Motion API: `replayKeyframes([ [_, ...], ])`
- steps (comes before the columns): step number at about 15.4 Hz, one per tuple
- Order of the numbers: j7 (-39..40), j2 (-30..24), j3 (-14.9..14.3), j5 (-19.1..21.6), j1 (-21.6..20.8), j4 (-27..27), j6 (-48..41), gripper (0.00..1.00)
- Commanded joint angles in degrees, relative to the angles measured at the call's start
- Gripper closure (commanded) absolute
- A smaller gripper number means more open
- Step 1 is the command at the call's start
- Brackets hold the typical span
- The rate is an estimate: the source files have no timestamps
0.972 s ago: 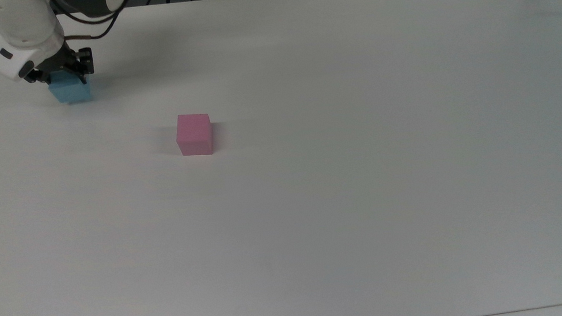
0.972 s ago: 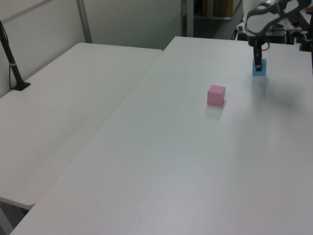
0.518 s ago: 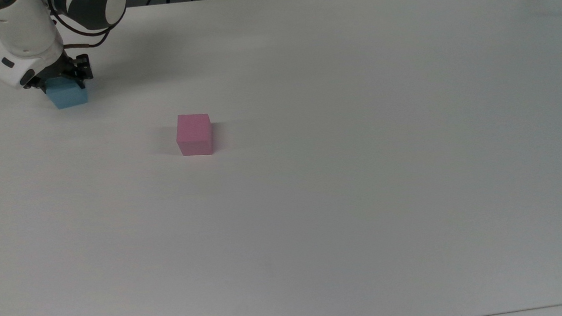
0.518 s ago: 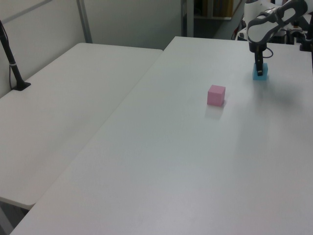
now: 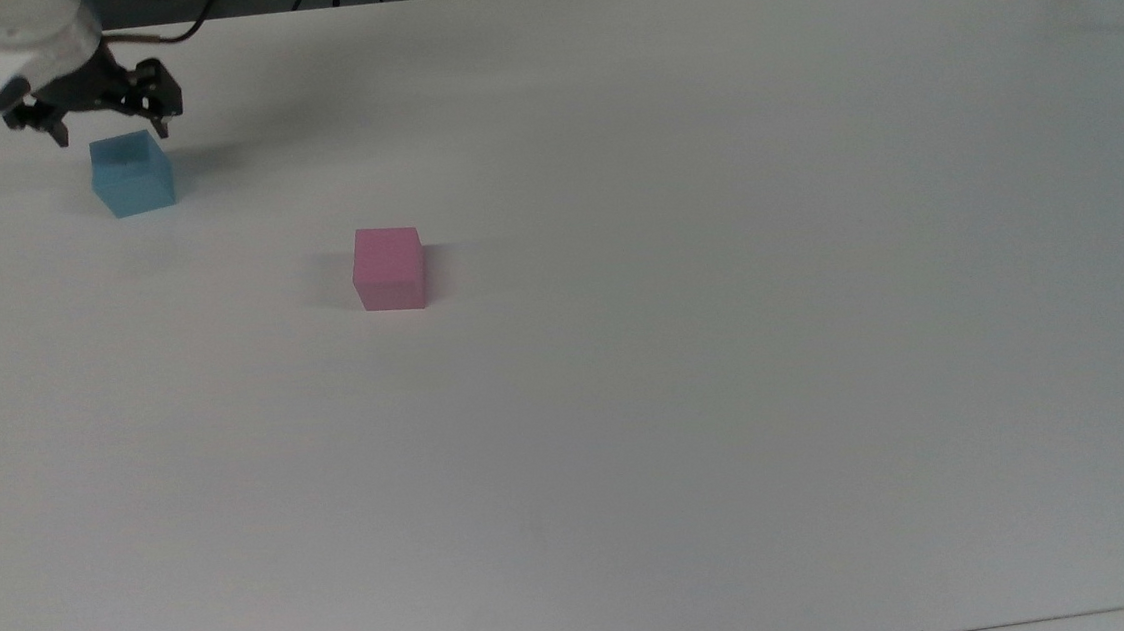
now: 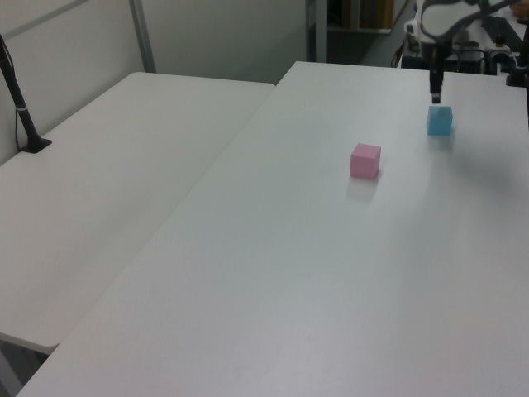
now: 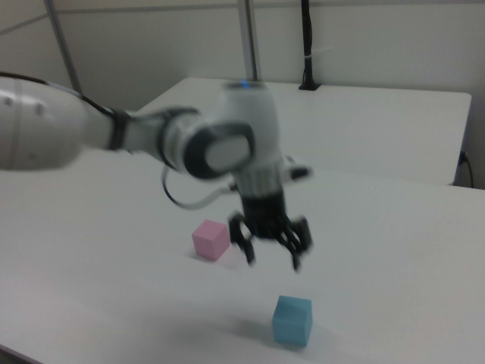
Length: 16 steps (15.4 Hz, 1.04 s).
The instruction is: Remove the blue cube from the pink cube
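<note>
My gripper (image 5: 111, 130) hangs just above the blue cube (image 5: 133, 175) with its jaws wide open, holding nothing. The blue cube sits on the white table (image 5: 725, 343) at the top view's far left, well apart from the pink cube (image 5: 388, 268).

The small matte light-blue cube (image 5: 133, 175) is one flat cyan with no pattern I can make out. The small matte pink cube (image 5: 388, 268) is plain pink, its top slightly paler. The broad smooth bench (image 5: 686, 366) is an unmarked off-white. The black two-finger end effector (image 7: 273, 258) hangs from a white and grey arm (image 7: 136, 136).
</note>
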State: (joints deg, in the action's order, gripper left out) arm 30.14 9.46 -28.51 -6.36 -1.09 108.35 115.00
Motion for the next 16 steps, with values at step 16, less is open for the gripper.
replayKeyframes([
  [16, -29.3, -7.0, 22.0, 4.7, -5.0, -16.1, -23.6, 0.0],
])
